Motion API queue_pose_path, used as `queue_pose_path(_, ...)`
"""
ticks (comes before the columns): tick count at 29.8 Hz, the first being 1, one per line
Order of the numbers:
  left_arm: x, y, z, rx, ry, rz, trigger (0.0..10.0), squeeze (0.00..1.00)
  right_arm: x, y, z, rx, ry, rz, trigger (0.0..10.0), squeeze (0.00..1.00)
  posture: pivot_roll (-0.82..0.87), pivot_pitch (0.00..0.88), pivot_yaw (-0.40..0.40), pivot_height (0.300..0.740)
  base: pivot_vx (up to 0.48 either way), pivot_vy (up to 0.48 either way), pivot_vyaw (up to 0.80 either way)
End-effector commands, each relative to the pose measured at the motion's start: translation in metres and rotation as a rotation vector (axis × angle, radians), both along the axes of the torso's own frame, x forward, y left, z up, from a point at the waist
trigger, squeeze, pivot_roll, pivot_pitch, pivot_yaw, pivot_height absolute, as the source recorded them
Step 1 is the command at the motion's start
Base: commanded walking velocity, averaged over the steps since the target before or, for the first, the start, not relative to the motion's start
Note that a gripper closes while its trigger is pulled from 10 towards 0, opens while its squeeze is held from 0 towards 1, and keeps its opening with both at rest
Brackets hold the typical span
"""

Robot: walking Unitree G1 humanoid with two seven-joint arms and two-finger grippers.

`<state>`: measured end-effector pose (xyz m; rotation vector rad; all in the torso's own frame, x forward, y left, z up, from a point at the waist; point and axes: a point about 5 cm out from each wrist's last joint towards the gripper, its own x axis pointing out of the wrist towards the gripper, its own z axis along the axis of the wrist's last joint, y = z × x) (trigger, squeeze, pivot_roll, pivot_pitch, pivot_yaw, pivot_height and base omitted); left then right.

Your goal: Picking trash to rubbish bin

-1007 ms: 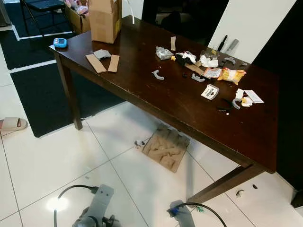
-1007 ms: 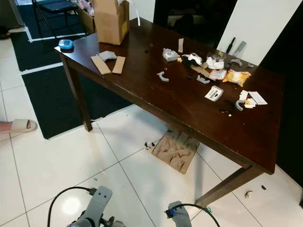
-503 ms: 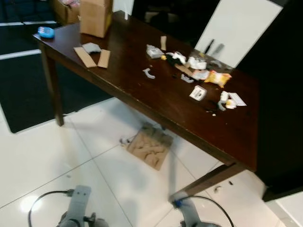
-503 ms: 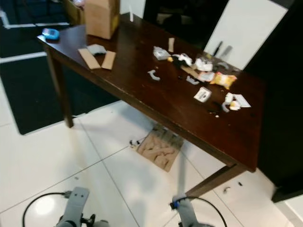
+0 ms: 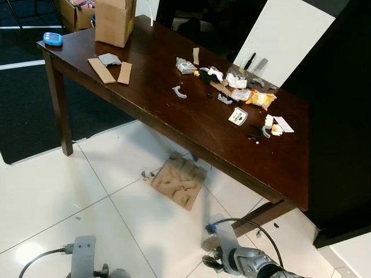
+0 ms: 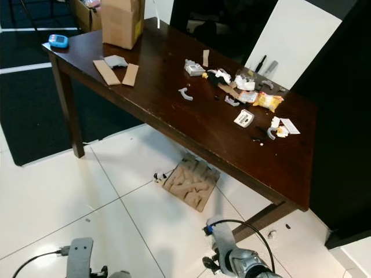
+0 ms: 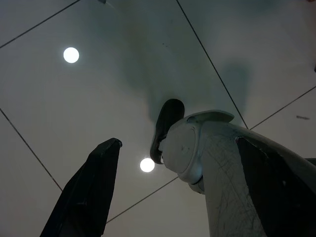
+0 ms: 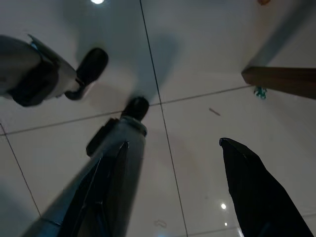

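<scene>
Still approach phase: left gripper (image 7: 173, 197) and right gripper (image 8: 173, 192) hang low over the floor tiles, both spread and empty. Nearest trash is the cardboard piece (image 5: 178, 180) flat on the floor under the table (image 5: 174, 124), long axis running diagonally toward the table's edge. Wrappers (image 5: 243, 92) lie scattered far on the tabletop; next move needs stepping closer and bending, judging from the gap.

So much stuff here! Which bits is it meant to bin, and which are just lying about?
Likely trash:
yellow snack packet
crumpled white wrappers
paper scraps
cardboard pieces
cardboard insert on the floor

Just lying about:
cardboard box
blue gadget
dark wooden table
</scene>
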<state>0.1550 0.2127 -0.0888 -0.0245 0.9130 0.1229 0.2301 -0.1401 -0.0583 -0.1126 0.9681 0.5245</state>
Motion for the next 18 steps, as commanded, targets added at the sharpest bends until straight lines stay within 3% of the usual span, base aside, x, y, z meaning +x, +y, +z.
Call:
queue_pose_path(1, -0.048, -0.044, -0.024, -0.114, 0.204, -0.099, 10.0, 0.0, 0.005, 0.002, 0.003, 0.009, -0.021, -0.058, 10.0, 0.0, 0.26, 0.109, -0.251, 0.74, 0.0, 0.0, 0.0)
queue_pose_path(7, -0.049, -0.048, -0.025, -0.086, 0.23, -0.2, 10.0, 0.0, 0.009, 0.01, 0.004, 0.016, -0.061, -0.092, 10.0, 0.0, 0.22, 0.122, -0.189, 0.74, 0.0, 0.0, 0.0)
queue_pose_path(11, -0.05, -0.043, -0.024, -0.074, 0.235, -0.255, 10.0, 0.0, 0.013, -0.001, 0.007, 0.031, -0.092, -0.193, 10.0, 0.0, 0.21, 0.118, -0.13, 0.74, 0.0, 0.0, 0.0)
queue_pose_path(13, -0.052, -0.037, -0.024, -0.054, 0.247, -0.304, 10.0, 0.0, 0.01, -0.007, 0.005, 0.037, -0.081, -0.255, 10.0, 0.0, 0.21, 0.117, -0.09, 0.74, 0.0, 0.0, 0.0)
queue_pose_path(17, -0.057, -0.021, -0.023, -0.001, 0.284, -0.388, 10.0, 0.0, -0.014, -0.001, -0.011, 0.041, 0.008, -0.311, 10.0, 0.0, 0.18, 0.108, -0.018, 0.74, 0.0, 0.0, 0.0)
queue_pose_path(18, -0.057, -0.015, -0.023, 0.018, 0.294, -0.407, 10.0, 0.0, -0.015, 0.0, -0.012, 0.07, 0.01, -0.374, 10.0, 0.0, 0.16, 0.1, 0.02, 0.74, 0.0, 0.0, 0.0)
